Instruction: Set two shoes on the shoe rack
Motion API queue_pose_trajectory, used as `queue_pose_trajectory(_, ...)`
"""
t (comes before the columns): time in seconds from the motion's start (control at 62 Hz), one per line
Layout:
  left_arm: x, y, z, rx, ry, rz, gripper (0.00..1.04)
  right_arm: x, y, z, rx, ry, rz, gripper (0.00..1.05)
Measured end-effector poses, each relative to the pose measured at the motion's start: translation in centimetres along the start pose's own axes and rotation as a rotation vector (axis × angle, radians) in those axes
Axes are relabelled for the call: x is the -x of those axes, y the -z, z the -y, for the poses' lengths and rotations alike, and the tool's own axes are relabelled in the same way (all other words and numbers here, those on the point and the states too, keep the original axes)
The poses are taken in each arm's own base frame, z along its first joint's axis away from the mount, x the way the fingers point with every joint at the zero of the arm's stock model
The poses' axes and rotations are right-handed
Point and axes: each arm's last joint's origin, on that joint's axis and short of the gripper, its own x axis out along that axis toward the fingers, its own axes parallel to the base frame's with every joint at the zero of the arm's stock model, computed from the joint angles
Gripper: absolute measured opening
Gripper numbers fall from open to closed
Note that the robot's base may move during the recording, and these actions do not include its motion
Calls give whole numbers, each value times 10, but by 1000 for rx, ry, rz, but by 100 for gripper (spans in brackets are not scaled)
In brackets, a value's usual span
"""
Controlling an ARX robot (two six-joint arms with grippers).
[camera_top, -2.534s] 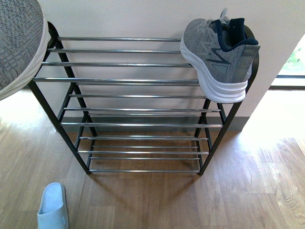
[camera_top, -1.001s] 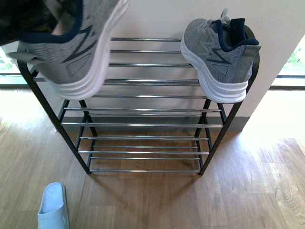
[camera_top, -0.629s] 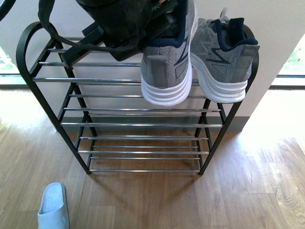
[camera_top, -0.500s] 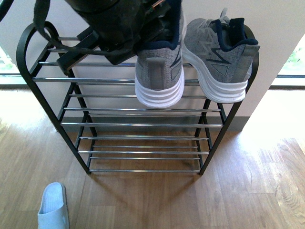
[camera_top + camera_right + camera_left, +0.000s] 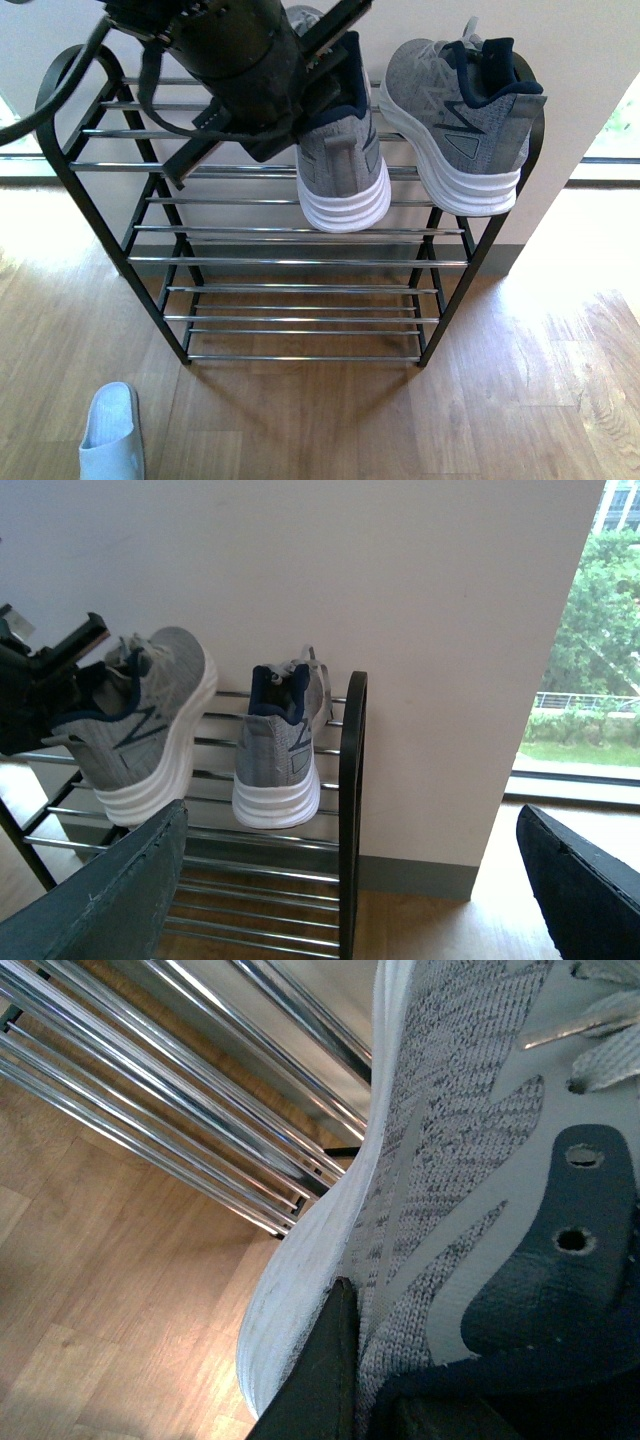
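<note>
**Figure.** Placement of the 2nd sneaker on the top tier of the shoe rack (image 5: 300, 261).

The left gripper (image 5: 335, 75) was clamped on the collar of the held sneaker (image 5: 345, 165). In the left wrist view, 1 finger (image 5: 325, 1370) lay against the outer knit and the other sat inside the opening, with the side wall pinched between them. The right gripper (image 5: 345, 920) stood with its fingers wide apart and carried nothing, well back from the rack.

The held sneaker hung over the middle of the top tier, just beside the placed sneaker (image 5: 455, 120). That sneaker rested at the tier's right end with its heel overhanging the front edge. In the right wrist view the held sneaker was tilted, toe raised toward the wall (image 5: 400, 600) and heel low. Whether its sole touched the rods could not be told.

To finish the step well, the sneaker should probably be levelled so that the white sole spans at least 2 rods. It should sit parallel to its partner and be lowered until the rods take its weight before the fingers part. Release while tilted would risk the heel tipping off the front edge.

1 pale slide (image 5: 110, 430) lay on the floor (image 5: 520, 380) off the rack's front left corner.
</note>
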Motion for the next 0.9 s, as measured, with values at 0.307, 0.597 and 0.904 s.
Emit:
queue_pose_trajectory(0.307, -17, 2, 15, -34, 3, -28, 2, 0, 0, 0, 0, 0, 0, 95)
queue_pose_trajectory(0.597, -23, -2, 22, -60, 11, -39, 2, 0, 0, 0, 0, 0, 0, 95)
queue_pose_trajectory(0.904, -21, -6, 29, -69, 12, -24, 49, 0, 0, 0, 0, 0, 0, 95)
